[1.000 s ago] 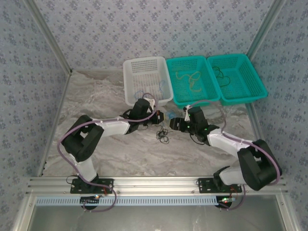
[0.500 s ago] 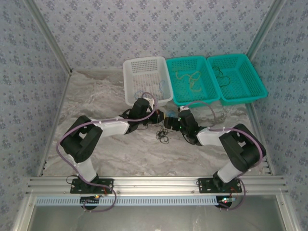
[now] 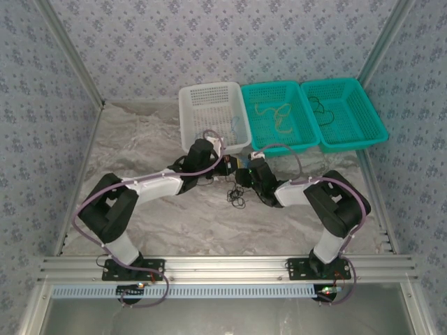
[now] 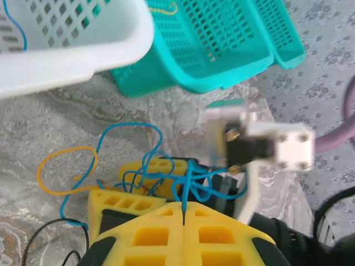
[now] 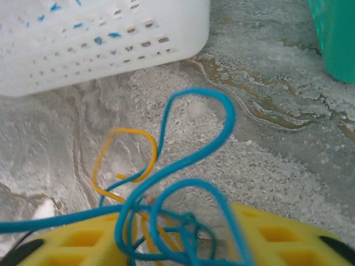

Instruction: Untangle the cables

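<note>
Cables (image 5: 183, 164) knotted btw pincers: L pincer (image 4: 183, 209) clenched on them, R pincer (image 5: 183, 235) grip can't tell.

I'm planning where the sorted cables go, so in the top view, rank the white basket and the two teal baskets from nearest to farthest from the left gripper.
From the left gripper, shut on the blue cable:
1. White basket, just behind it.
2. Middle teal basket, behind and to the right.
3. Right teal basket, farthest right.
</note>
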